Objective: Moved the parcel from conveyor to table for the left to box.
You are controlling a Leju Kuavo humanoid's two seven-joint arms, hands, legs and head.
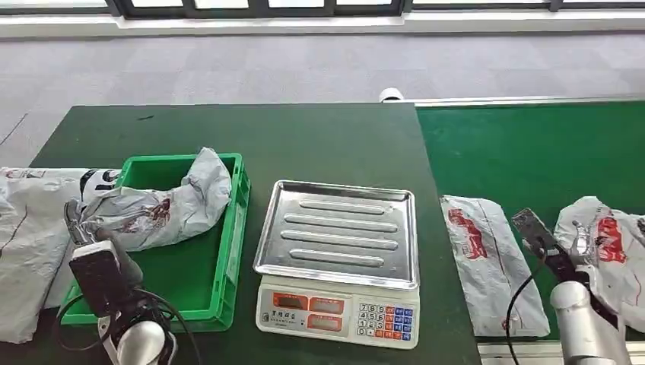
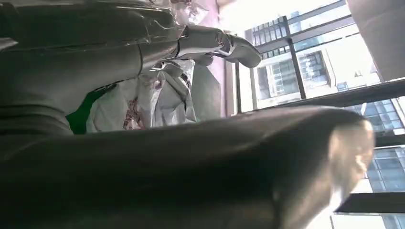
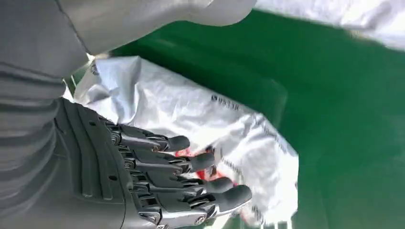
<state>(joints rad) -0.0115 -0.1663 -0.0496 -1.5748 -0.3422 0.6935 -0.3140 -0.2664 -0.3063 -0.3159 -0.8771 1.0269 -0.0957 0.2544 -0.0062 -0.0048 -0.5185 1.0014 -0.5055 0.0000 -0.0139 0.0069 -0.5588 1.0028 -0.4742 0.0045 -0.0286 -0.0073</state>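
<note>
A crumpled grey parcel (image 1: 163,205) with red print lies in the green crate (image 1: 228,258), one end draped over its left rim. My left hand (image 1: 78,222) is at that end; in the left wrist view a straight finger (image 2: 215,43) and the blurred thumb (image 2: 239,162) stand wide apart, with the parcel (image 2: 157,95) beyond them. On the conveyor (image 1: 532,152), my right hand (image 1: 582,245) reaches over a second grey parcel (image 1: 616,236). Its fingers (image 3: 191,162) are stretched in the air, the thumb well away.
A steel-trayed scale (image 1: 338,228) stands on the table (image 1: 304,137) between crate and conveyor. Another flat grey parcel (image 1: 487,258) lies on the belt's near left. A large grey bag (image 1: 23,243) hangs over the table's left edge beside the crate.
</note>
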